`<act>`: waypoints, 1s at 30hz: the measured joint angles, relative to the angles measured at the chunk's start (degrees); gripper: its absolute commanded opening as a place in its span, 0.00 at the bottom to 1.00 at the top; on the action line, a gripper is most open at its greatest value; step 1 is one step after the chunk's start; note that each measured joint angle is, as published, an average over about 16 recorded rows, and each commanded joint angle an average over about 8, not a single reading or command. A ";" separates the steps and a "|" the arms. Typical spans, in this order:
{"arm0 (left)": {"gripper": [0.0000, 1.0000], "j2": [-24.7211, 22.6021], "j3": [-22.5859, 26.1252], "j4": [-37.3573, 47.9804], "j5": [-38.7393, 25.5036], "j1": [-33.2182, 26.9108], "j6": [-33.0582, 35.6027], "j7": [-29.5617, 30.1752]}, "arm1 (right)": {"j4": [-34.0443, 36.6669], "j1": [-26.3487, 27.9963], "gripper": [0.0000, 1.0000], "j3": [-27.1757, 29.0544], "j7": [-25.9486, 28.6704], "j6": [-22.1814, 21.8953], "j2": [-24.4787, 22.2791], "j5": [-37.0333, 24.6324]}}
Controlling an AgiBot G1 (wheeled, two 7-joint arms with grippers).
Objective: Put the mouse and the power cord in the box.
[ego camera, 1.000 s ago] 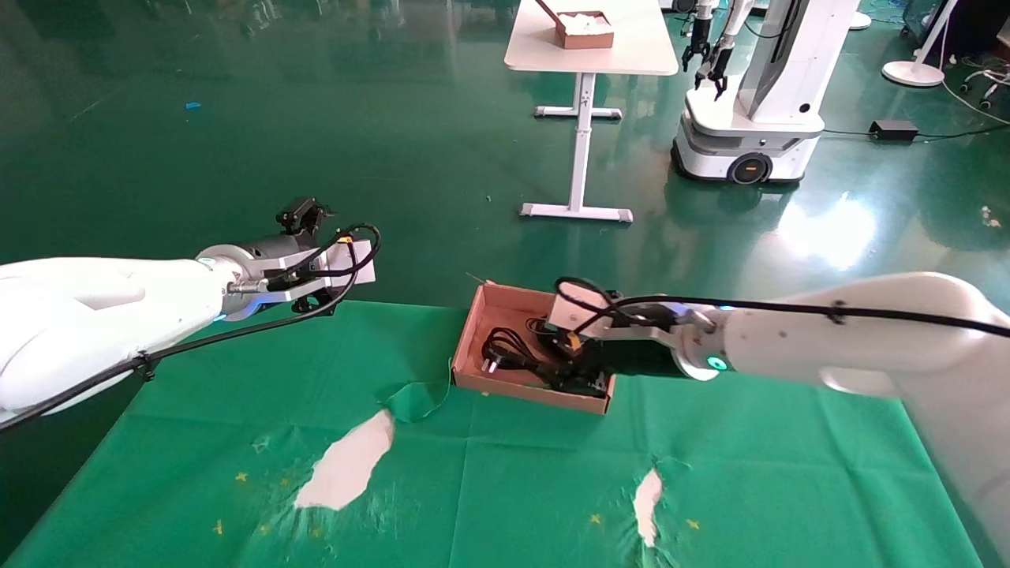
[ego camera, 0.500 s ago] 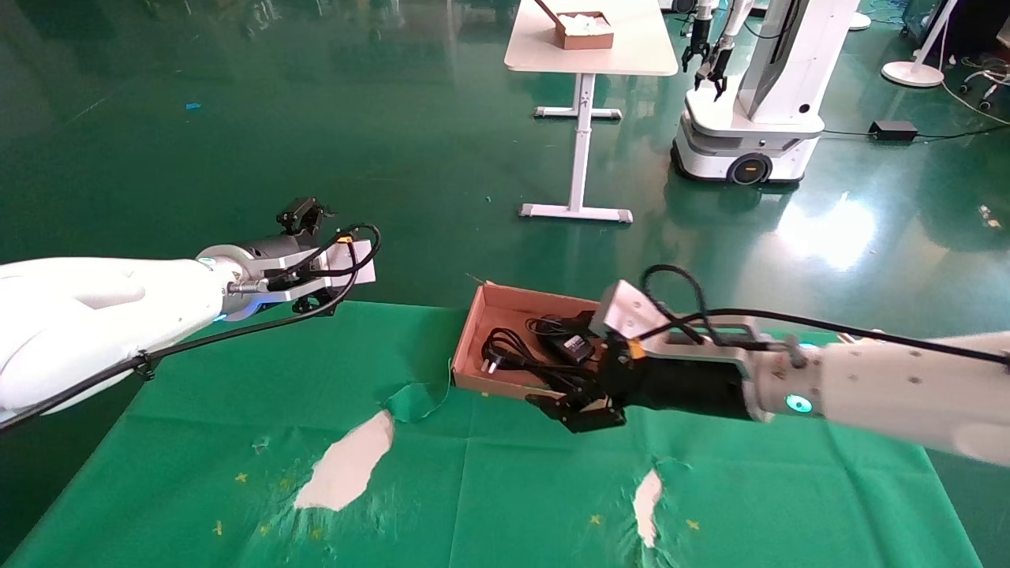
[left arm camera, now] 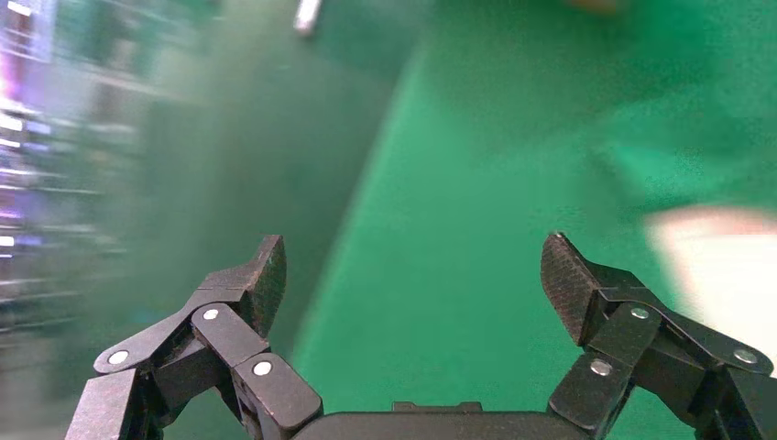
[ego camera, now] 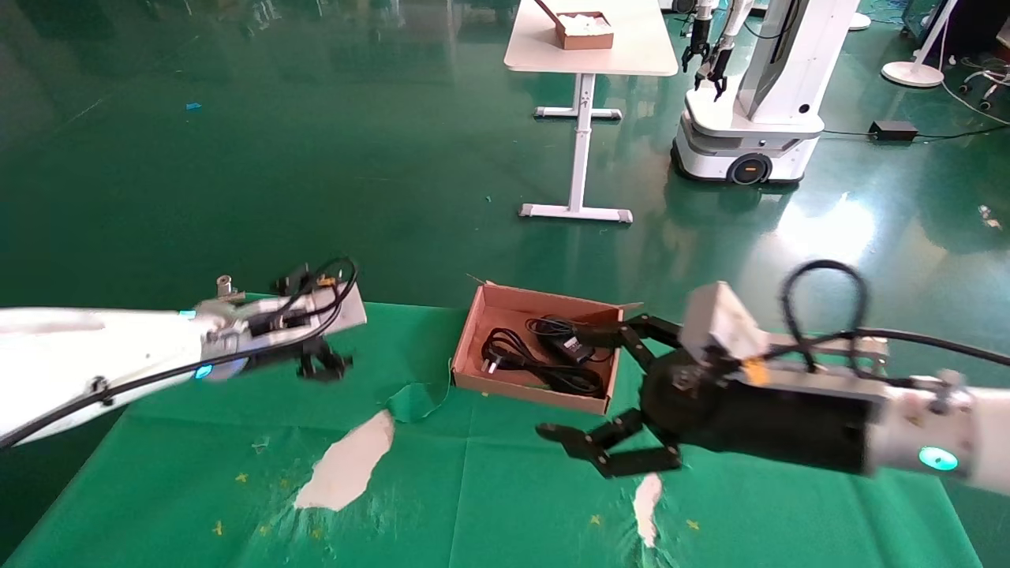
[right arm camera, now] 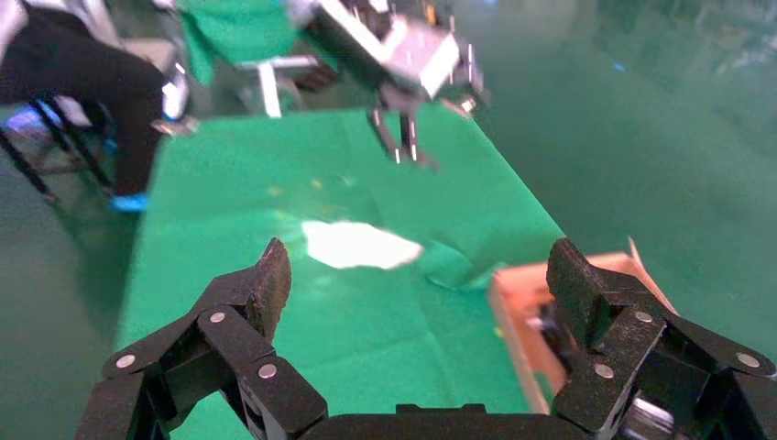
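The brown cardboard box (ego camera: 469,339) sits at the far middle of the green table. Inside it the looped power cord (ego camera: 521,361) lies with its plug toward the left wall. Beside the cord rests the mouse, a small black body with a thin cable. My right gripper (ego camera: 568,384) hovers open and empty just off the box's near right corner; in its wrist view (right arm camera: 419,252) the box's edge (right arm camera: 518,312) shows by one finger. My left gripper (ego camera: 323,367) hangs open and empty over the table's far left edge (left arm camera: 412,252).
The green cloth has torn white patches (ego camera: 347,461) (ego camera: 647,497) and a lifted flap (ego camera: 414,398) near the box's left corner. Far behind stand a white table (ego camera: 592,55) with a small brown box (ego camera: 585,30) and another robot (ego camera: 757,95).
My right gripper has pulled back out of the box toward the near right, open and empty. My left arm has dropped lower, down to the table's far left edge.
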State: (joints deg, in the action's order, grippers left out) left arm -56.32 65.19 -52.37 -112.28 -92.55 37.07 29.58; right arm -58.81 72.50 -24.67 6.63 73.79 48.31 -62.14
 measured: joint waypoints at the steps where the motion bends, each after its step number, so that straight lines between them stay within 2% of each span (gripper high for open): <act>1: 1.00 0.43 -0.99 -0.43 1.42 0.62 0.98 -0.38 | -0.81 -0.60 1.00 0.47 0.22 0.65 -0.72 1.11; 17: 1.00 7.42 -17.12 -7.39 24.52 10.79 16.93 -6.56 | -12.67 -9.38 1.00 7.42 3.53 10.23 -11.42 17.42; 30: 1.00 13.03 -30.08 -12.97 43.08 18.95 29.75 -11.52 | -14.72 -10.90 1.00 8.59 4.08 11.92 -13.30 20.31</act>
State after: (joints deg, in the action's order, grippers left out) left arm -43.29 35.11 -65.35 -69.20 -73.59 66.81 18.06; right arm -73.52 61.60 -16.08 10.71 85.70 35.01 -41.83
